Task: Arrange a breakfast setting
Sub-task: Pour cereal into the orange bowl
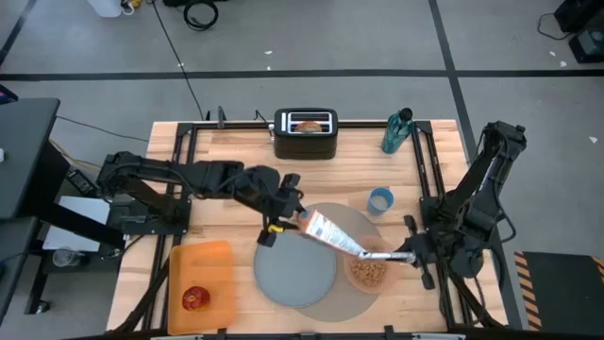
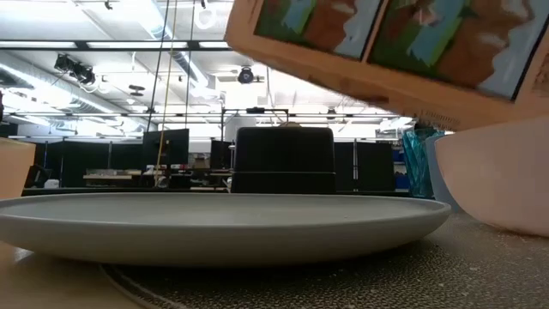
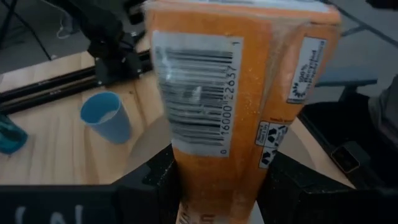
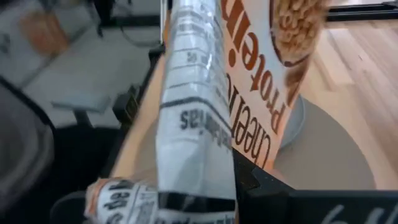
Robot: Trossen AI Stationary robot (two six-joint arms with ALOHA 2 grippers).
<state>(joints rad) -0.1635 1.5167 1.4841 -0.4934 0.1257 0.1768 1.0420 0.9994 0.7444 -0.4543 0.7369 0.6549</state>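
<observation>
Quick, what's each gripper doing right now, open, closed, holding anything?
Left gripper: closed on the cereal box, tilted over the bowl.
Right gripper: closed on the thin end of the cereal box.

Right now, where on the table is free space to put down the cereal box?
Bare wood lies between the toaster and the grey mat, and beside the blue cup. The blue-grey plate is also bare. It is crowded around the bowl, where both tools hold the cereal box.

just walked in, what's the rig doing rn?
Both arms hold a cereal box tipped over the pink bowl, which already has cereal in it. The left pincer grips the box's base; the right pincer is at its lower end by the bowl. The plate on the mat is bare, and the apple sits on the orange board.
</observation>
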